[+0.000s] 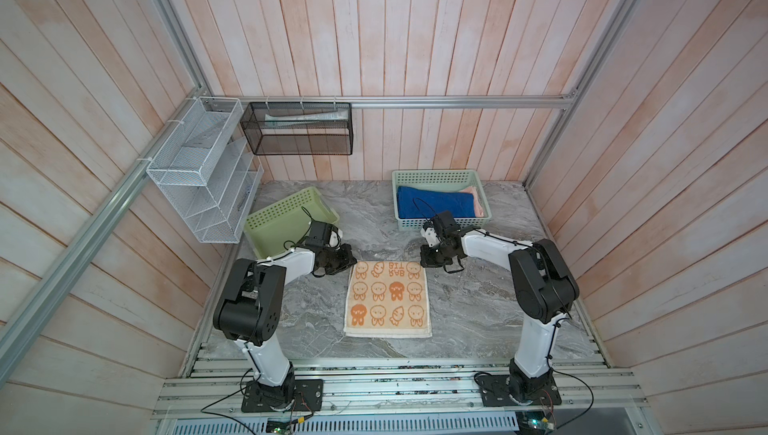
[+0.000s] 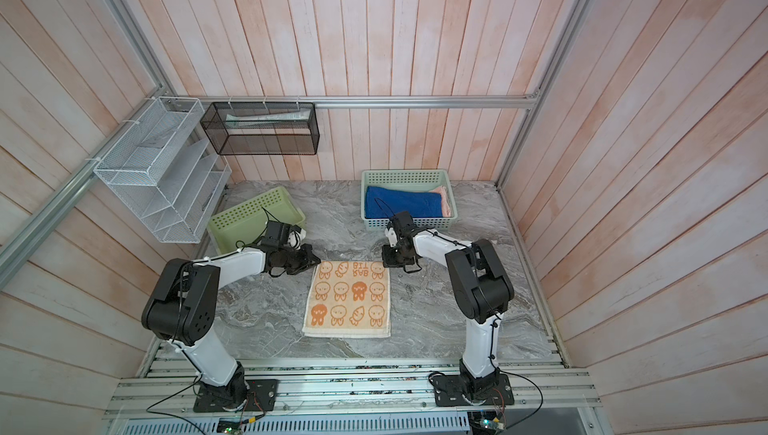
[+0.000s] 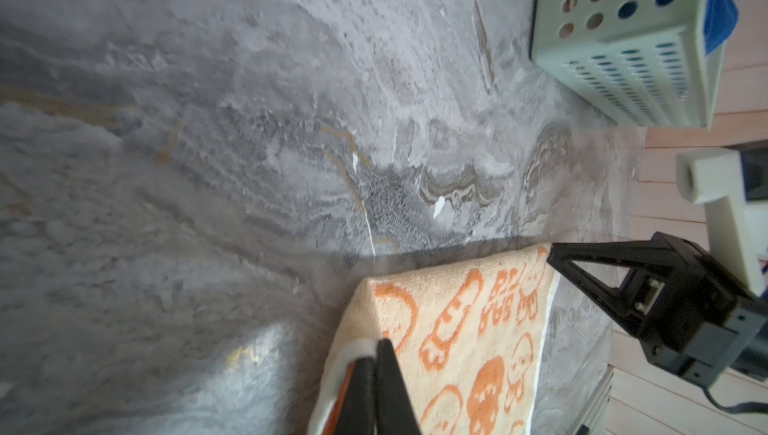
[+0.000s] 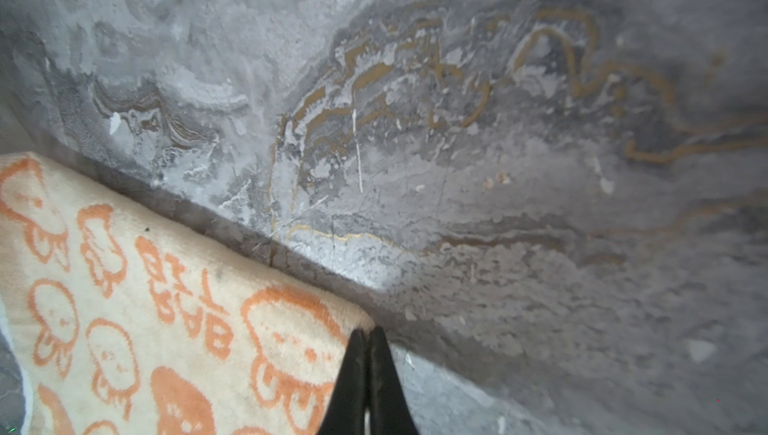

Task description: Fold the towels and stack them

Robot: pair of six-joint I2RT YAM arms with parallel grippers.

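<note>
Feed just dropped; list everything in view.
orange cartoon towel: one, orange and cream, flat, table centre
mint basket: one, back right
blue towel: one, royal blue, in mint basket
pink towel: one, salmon, same basket
yellow-green basket: one, back left
white wire rack: one, left wall
black mesh bin: one, back rail
marble table: one, grey
left gripper: black, shut on towel's far left corner
right gripper: black, shut on its far right corner
</note>
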